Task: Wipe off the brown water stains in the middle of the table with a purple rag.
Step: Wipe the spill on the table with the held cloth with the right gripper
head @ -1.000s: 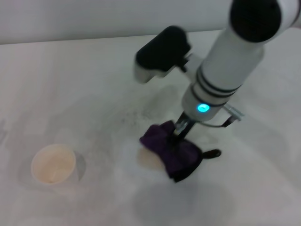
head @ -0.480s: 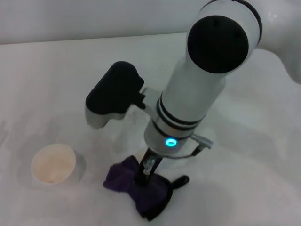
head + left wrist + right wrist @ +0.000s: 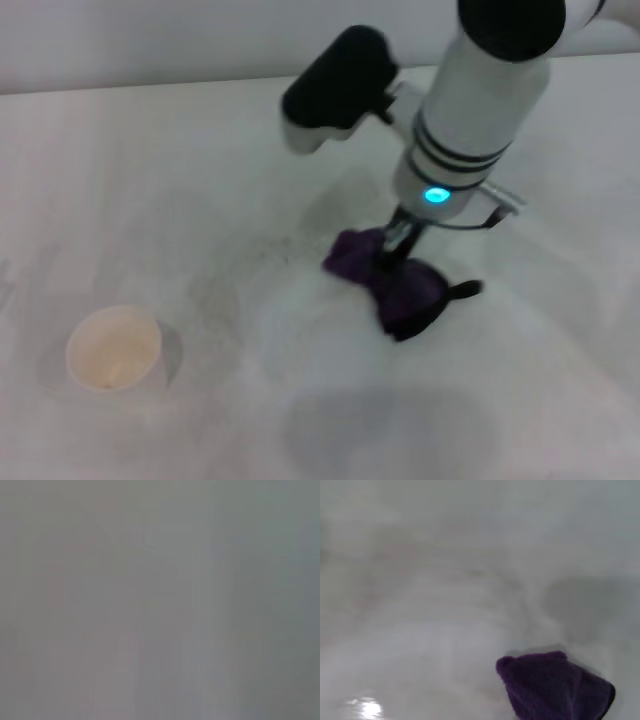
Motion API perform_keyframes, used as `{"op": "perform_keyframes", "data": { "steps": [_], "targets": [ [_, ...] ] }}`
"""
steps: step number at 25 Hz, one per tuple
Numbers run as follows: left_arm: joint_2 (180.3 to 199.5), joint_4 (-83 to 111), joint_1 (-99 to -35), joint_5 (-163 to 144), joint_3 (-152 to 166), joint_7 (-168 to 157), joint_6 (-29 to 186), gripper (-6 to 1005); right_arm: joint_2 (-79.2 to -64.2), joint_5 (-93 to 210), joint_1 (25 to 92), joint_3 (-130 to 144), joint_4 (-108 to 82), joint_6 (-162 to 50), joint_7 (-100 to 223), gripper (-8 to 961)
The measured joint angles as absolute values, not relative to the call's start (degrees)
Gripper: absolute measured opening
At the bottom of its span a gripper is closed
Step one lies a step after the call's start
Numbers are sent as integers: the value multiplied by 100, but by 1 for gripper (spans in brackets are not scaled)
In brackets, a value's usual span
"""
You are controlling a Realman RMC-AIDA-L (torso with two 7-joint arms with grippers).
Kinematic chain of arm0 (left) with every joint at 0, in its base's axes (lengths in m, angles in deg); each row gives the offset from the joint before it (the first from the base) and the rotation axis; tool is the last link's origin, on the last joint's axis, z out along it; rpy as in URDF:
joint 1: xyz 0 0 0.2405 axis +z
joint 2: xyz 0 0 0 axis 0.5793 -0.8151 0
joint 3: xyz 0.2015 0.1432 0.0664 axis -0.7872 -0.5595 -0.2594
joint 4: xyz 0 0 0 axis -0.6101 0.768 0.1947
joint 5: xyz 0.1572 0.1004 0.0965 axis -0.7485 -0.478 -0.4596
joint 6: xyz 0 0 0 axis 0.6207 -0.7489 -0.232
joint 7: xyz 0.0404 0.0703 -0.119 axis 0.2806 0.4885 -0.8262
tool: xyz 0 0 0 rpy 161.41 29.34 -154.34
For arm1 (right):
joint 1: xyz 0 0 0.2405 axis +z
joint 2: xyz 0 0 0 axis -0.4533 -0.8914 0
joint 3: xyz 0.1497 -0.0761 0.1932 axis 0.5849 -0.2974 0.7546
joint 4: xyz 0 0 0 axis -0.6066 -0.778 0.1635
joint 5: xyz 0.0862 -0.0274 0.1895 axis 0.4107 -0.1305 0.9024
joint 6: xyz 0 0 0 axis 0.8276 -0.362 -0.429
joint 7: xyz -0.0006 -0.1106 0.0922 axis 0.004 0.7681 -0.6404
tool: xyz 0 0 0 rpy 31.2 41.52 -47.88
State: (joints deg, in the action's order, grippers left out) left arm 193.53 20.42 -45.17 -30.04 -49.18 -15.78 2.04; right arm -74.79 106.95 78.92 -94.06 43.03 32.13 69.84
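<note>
Purple rag (image 3: 395, 281), bunched and dark, black loop trailing, clamped by right pincer (image 3: 397, 246), on white table (image 3: 150, 180)

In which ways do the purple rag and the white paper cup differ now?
The purple rag is dark, soft and crumpled; the paper cup is pale, stiff and round. The rag is bunched up under the right gripper, which pinches it; the cup stands upright and open, untouched, to the robot's left. Both rest on the table.

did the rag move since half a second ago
Yes. The rag, held by the right gripper, has swept away from the cup, to the robot's right and farther up the table.
</note>
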Motion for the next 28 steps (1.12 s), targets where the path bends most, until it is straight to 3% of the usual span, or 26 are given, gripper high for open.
{"op": "perform_keyframes", "data": {
  "steps": [20, 28],
  "targets": [
    [19352, 2051, -4584, -2992, -4925, -1579, 213, 861, -7520, 12822, 8189, -10666, 4559, 2787, 7513, 81],
    [19341, 2070, -4530, -2953, -4920, -1579, 206, 860, -7468, 11328, 7528, -9141, 4753, 3051, 7559, 81]
  ]
}}
